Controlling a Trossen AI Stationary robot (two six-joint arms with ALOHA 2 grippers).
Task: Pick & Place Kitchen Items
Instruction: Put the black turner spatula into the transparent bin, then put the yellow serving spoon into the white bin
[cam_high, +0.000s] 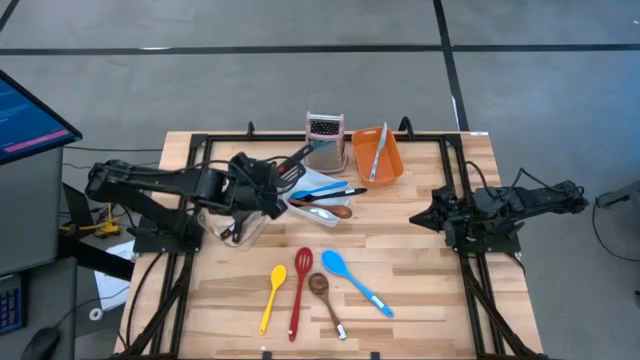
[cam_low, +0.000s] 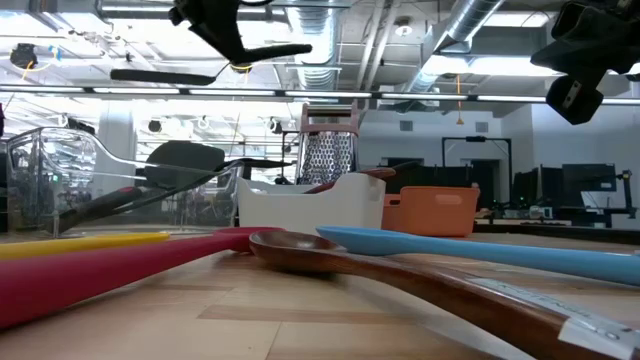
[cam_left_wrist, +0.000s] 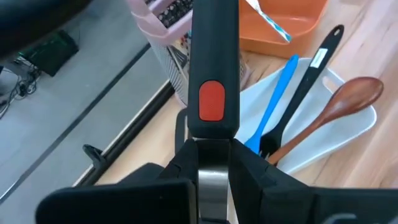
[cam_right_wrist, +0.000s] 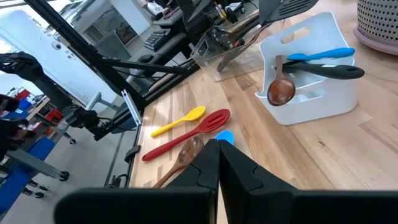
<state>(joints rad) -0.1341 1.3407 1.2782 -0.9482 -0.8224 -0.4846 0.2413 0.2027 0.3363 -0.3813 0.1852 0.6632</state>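
The left end effector (cam_high: 272, 190) is clamped tight on the handle of a black utensil with a red spot on the grip (cam_left_wrist: 212, 74) — it's up in the air over the left-middle of the surface (cam_high: 430, 270), between the clear tub (cam_high: 232, 225) and the white tub (cam_high: 322, 190). From the low view the black tool hangs well above everything else.

Count of what's lying around:
- Four utensils loose on the near part of the surface: one yellow spoon (cam_high: 273, 295), one red slotted spoon (cam_high: 300, 285), one wooden spoon (cam_high: 325, 298), one blue spoon (cam_high: 352, 280).
- White tub holds three: a blue one (cam_right_wrist: 320, 55), a black one (cam_right_wrist: 326, 71) and a wooden spoon (cam_right_wrist: 280, 87).
- Clear tub has at least a couple of dark tools in it, can't count exactly.
- Orange tub (cam_high: 378, 155) at the far side has one slim light-coloured tool lying across it.
- One steel box grater with a pink top (cam_high: 324, 135), far middle, just beside the orange tub.

The right end effector (cam_right_wrist: 217, 158) is fully closed with nothing in it — parked out at the right side of the surface.
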